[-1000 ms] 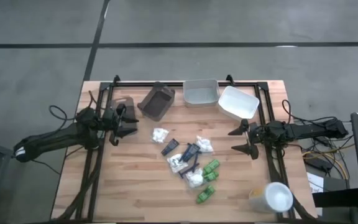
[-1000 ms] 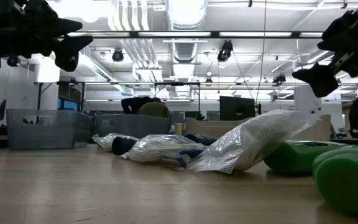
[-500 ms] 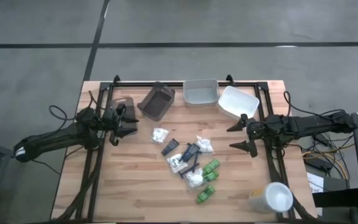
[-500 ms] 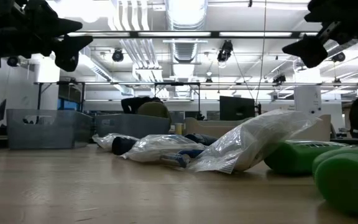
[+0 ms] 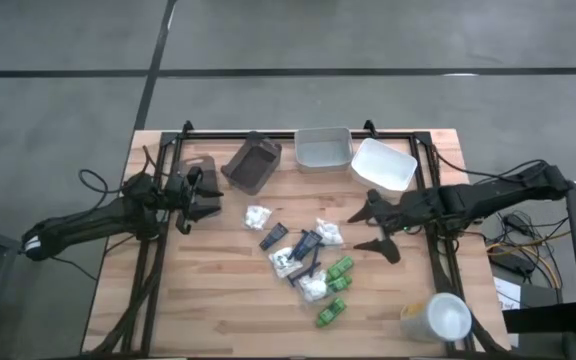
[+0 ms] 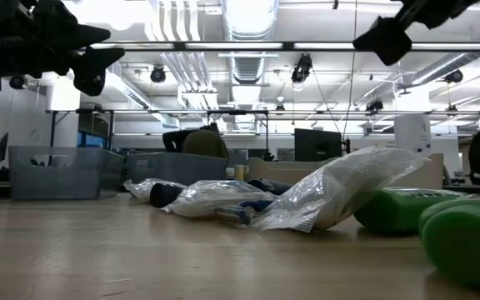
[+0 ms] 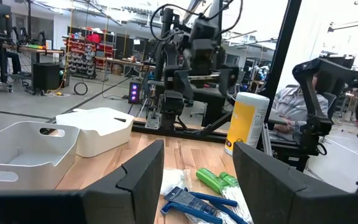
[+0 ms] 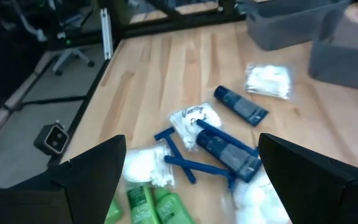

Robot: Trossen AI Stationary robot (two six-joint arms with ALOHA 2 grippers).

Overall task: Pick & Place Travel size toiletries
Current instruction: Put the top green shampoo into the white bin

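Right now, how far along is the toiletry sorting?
Nothing looks done: the brown tray, grey tray and white tray show nothing inside. In hand: the right pincer, open and empty, hangs beside the pile of toiletries. The left pincer waits open at the table's left. Left to do: every green bottle, white packet and dark tube.

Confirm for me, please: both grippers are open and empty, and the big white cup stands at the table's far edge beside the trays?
Not quite. Both the left gripper and right gripper are open and empty, but the high view shows the cup at the near right corner, away from the trays.
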